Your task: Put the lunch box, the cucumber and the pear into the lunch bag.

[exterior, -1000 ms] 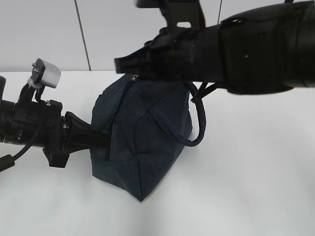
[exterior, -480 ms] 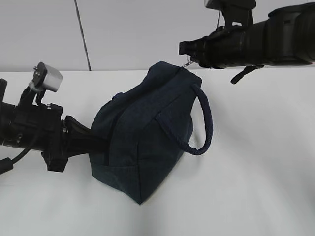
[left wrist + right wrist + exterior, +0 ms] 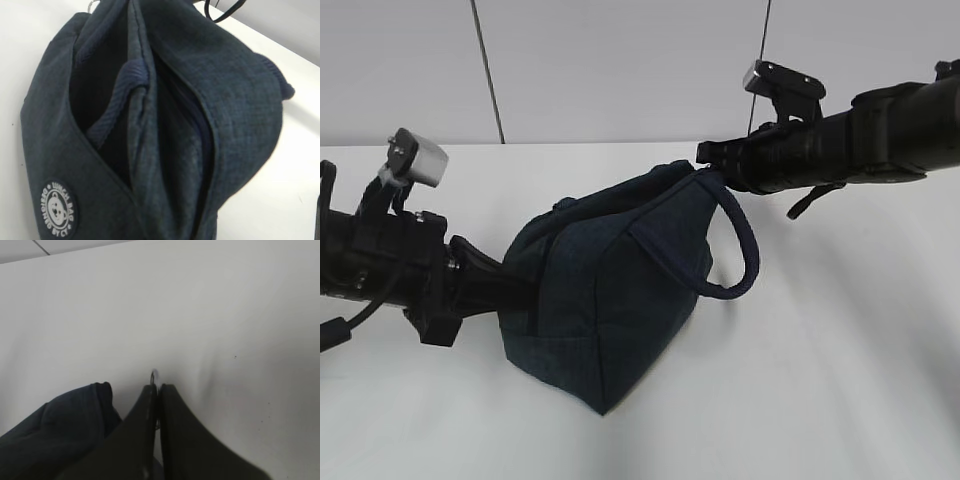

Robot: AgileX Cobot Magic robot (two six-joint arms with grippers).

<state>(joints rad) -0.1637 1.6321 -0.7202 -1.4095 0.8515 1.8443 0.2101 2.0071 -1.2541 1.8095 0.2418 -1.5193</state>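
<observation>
Exterior camera looks from my side at a downward slant across the tabletop [image 3: 840, 380]. My left wrist camera sits close against the lunch bag [image 3: 165, 125]. My right wrist camera looks down along my right hand [image 3: 157, 405]. All three views share the bag.

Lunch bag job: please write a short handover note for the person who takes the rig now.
Right gripper: shut on the metal ring zipper pull, at the far top end of the lunch bag.
Left gripper: tips hidden against the bag's left end; grip cannot be judged.
Lunch bag stands on the white table.
Lunch box, cucumber, pear: not visible in any view; whether they are inside cannot be told.
Left: confirm contents, finish the zipper, release both grippers.
</observation>
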